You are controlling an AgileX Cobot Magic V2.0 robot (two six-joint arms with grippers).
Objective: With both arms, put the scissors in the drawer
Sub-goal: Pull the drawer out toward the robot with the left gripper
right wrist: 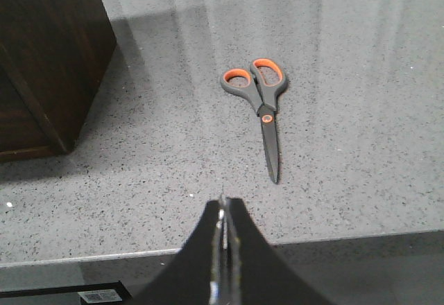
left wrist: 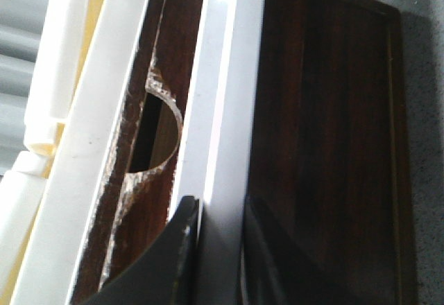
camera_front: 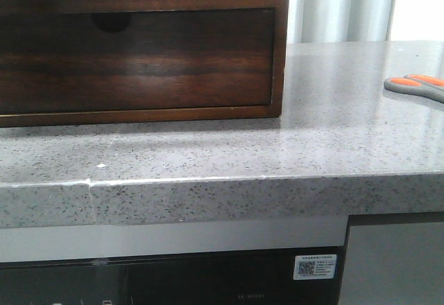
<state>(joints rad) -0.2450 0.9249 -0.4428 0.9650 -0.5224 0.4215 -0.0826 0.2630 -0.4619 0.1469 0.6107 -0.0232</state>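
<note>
Grey scissors with orange handle loops [right wrist: 263, 107] lie closed and flat on the speckled grey counter, also at the right edge of the front view [camera_front: 416, 86]. My right gripper [right wrist: 224, 204] is shut and empty. It hovers over the counter's front edge, short of the blade tips. In the left wrist view the drawer's plain dark reddish-brown front [left wrist: 326, 145] runs beside a pale strip [left wrist: 229, 76]. My left gripper [left wrist: 220, 211] has one jaw on each side of that strip and looks closed on it. Only a bit of my left gripper shows in the front view.
The dark wooden drawer unit [camera_front: 281, 55] stands on the counter [camera_front: 291, 152] at the left. Its taller front has a half-round notch [left wrist: 156, 132]. Pale cream blocks [left wrist: 62, 76] lie beyond it. Curtains hang behind. The scissors lie to the right of the unit.
</note>
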